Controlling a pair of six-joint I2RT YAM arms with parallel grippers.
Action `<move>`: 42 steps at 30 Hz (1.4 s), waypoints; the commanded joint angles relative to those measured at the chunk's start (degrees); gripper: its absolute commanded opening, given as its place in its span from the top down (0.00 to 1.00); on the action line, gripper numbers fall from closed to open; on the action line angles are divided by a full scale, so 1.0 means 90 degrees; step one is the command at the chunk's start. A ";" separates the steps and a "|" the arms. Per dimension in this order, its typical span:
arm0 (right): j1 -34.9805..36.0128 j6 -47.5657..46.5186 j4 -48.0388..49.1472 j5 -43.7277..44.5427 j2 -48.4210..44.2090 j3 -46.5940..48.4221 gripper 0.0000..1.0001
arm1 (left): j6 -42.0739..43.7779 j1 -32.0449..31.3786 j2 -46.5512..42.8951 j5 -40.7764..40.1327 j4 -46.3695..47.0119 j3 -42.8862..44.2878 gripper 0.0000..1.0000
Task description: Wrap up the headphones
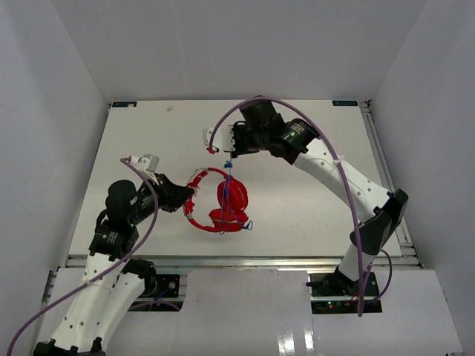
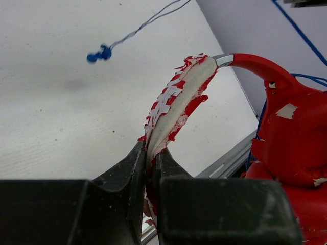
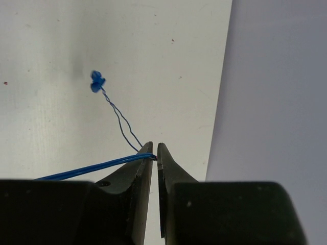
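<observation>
The red headphones (image 1: 226, 200) were held up over the middle of the table (image 1: 289, 215), with the earcups (image 1: 236, 194) bunched together on the right arm's side. The left claw (image 2: 149, 155) was clamped tight on the peeling padded headband (image 2: 176, 102), one jaw pressed to each face of the band. This looked like an anchoring hold, meant to stop the set swinging or turning while the cord was worked. The right claw (image 3: 155, 152) hung above and beyond the earcups, jaws all but closed on the thin blue cord (image 3: 92, 168), which was pinched at the very tips. From that pinch the cord ran back toward the earcups, while the free end hung loose with the blue plug (image 3: 97, 81) dangling over the table. Holding the cord raised probably served to lead it around the earcups or band for winding
</observation>
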 commanded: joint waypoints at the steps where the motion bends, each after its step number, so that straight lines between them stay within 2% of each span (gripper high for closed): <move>1: -0.0273 0.0490 -0.0202 -0.0801 0.0047 0.0284 0.86 | -0.0613 -0.0027 -0.0045 0.0486 0.0584 0.0501 1.00; 4: -0.0467 0.0689 -0.0307 -0.1245 0.0073 0.0417 0.86 | -0.0799 -0.0027 -0.0022 0.0573 0.0700 0.0572 1.00; 10: -0.0951 0.1197 -0.0749 -0.3010 0.0173 0.0938 0.86 | -0.1327 -0.0027 0.0060 0.0737 0.1198 0.0584 1.00; 15: -0.1078 0.1432 -0.0946 -0.3981 0.0155 0.1175 0.85 | -0.1702 -0.0027 0.0180 0.0839 0.1632 0.0591 1.00; 22: -0.1167 0.1571 -0.0936 -0.4305 0.0193 0.1137 0.83 | -0.2079 -0.0027 0.0431 0.0728 0.1858 0.0849 1.00; 25: -0.1304 0.1729 -0.0888 -0.4507 0.0194 0.1078 0.69 | -0.2207 -0.0027 0.0463 0.0637 0.1835 0.0960 1.00; 26: -0.1361 0.1752 -0.0887 -0.4597 0.0186 0.1062 0.61 | -0.2239 -0.0027 0.0460 0.0604 0.1820 0.0991 1.00; 28: -0.1526 0.1803 -0.0892 -0.4871 0.0105 0.0901 0.37 | -0.2306 -0.0027 0.0435 0.0497 0.1752 0.1072 1.00; 29: -0.1586 0.1790 -0.0895 -0.4970 0.0059 0.0793 0.30 | -0.2326 -0.0027 0.0422 0.0429 0.1726 0.1103 1.00; 32: -0.1751 0.1597 -0.0887 -0.5431 -0.0081 0.0439 0.23 | -0.2396 -0.0027 0.0404 0.0311 0.1691 0.1178 1.00; 34: -0.1827 0.1266 -0.0887 -0.5902 -0.0316 -0.0192 0.18 | -0.2472 -0.0027 0.0404 0.0236 0.1700 0.1282 1.00; 39: -0.1869 0.0319 -0.0815 -0.6894 -0.0722 -0.1090 0.13 | -0.2610 -0.0027 0.0521 0.0117 0.1701 0.1653 1.00; 42: -0.1859 0.0390 -0.0605 -0.7164 -0.0763 -0.1353 0.11 | -0.2711 -0.0027 0.0616 0.0071 0.1701 0.1938 1.00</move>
